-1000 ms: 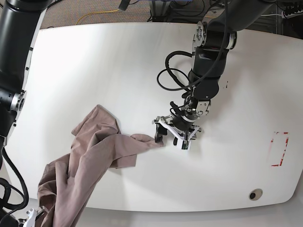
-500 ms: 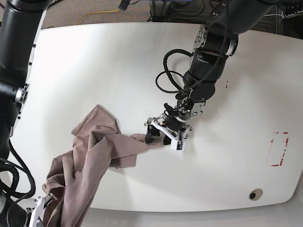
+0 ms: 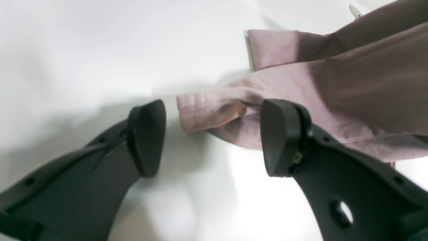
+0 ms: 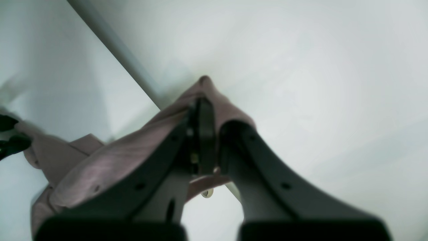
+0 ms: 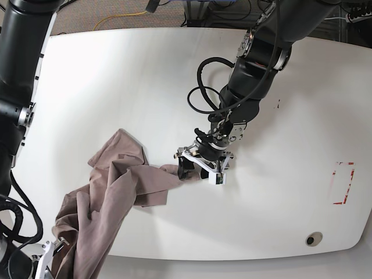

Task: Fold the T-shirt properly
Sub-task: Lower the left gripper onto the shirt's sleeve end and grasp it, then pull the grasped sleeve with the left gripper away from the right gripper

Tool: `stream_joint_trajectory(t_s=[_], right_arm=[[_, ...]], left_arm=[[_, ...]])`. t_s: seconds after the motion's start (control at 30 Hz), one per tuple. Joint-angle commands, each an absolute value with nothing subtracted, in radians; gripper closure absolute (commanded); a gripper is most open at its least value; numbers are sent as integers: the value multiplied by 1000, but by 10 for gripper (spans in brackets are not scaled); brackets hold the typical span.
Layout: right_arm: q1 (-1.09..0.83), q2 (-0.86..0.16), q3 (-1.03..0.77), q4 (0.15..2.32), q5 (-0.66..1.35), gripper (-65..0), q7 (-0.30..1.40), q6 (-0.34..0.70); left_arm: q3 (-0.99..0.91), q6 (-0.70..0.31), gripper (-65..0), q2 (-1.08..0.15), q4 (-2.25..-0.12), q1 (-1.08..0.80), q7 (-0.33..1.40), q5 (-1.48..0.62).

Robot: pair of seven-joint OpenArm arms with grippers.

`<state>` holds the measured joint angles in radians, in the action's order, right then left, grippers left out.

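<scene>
The mauve-brown T-shirt (image 5: pixel 113 197) lies crumpled at the front left of the white table (image 5: pixel 116 81), and part of it is held up in the air by my right gripper. One narrow fold reaches right. My left gripper (image 5: pixel 197 170) is open and low over the table, and its jaws stand on either side of that fold's hemmed tip (image 3: pixel 214 112). The left gripper (image 3: pixel 214 137) touches no cloth that I can see. My right gripper (image 4: pixel 204 110) is shut on a bunch of the T-shirt (image 4: pixel 100 167) high above the table, near the bottom left of the base view (image 5: pixel 49 256).
A red marked rectangle (image 5: pixel 343 183) is on the table at the right. A small round hole (image 5: pixel 314 238) is near the front right edge. Black cables (image 5: pixel 203 99) loop beside the left arm. The table's front edge (image 4: pixel 113 47) runs past the right gripper.
My left gripper has moved left along the table and now straddles the shirt's fold tip. The cloth at the lower left has shifted slightly with the right gripper.
</scene>
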<state>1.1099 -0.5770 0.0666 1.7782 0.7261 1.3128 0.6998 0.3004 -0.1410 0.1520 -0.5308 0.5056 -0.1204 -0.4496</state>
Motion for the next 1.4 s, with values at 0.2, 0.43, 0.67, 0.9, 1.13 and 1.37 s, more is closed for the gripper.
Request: stream_joint_trajectory(t_s=[0.2, 0.43, 0.67, 0.9, 1.13, 1.37], right_arm=[[1122, -587, 59, 1788, 725, 0, 1285, 698], [1122, -587, 59, 1787, 725, 0, 1285, 698], [1121, -587, 59, 1785, 725, 0, 1285, 698], [1121, -587, 59, 1784, 725, 0, 1285, 698], [1121, -599, 59, 1785, 725, 0, 1285, 698], [1121, -611, 59, 1787, 725, 0, 1283, 698]], left_arm=[[300, -128, -169, 157, -536, 529, -108, -453], [369, -30, -101, 157, -536, 539, -111, -458], [456, -25, 0, 157, -544, 541, -113, -555], [463, -25, 0, 157, -599, 519, -107, -562], [461, -22, 0, 96, -886, 403, 1, -562], [398, -22, 0, -44, -1142, 272, 94, -562]])
